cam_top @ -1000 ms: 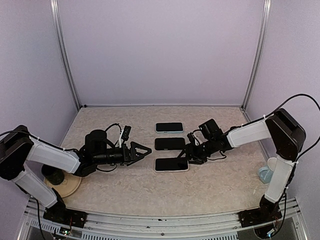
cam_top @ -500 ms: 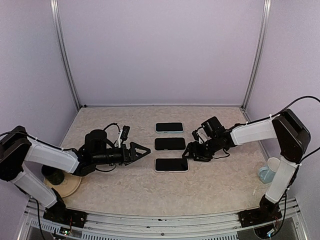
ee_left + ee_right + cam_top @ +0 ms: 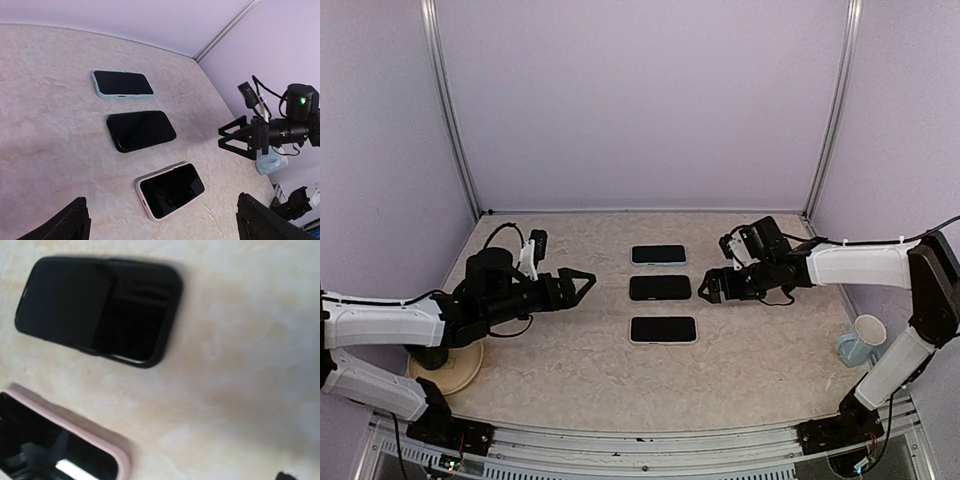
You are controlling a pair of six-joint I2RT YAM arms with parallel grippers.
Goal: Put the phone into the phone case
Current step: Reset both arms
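Three phones lie in a column mid-table, each in a case. The near phone [image 3: 663, 329] sits in a pale pink case [image 3: 145, 196], screen up; it also shows in the right wrist view [image 3: 55, 450]. The middle phone [image 3: 660, 288] is in a black case [image 3: 100, 310]. The far phone [image 3: 658, 255] is in a light blue case [image 3: 122, 83]. My left gripper [image 3: 585, 283] is open and empty, left of the phones and above the table. My right gripper [image 3: 708, 288] is open and empty, just right of the middle phone; it also shows in the left wrist view [image 3: 234, 141].
A light blue mug stands at the right edge. A tan round disc [image 3: 455, 368] lies at the near left under the left arm. Lilac walls and metal posts enclose the table.
My right gripper has drawn back up and to the right, away from the near pink-cased phone. My left gripper has pulled back to the left and risen slightly.
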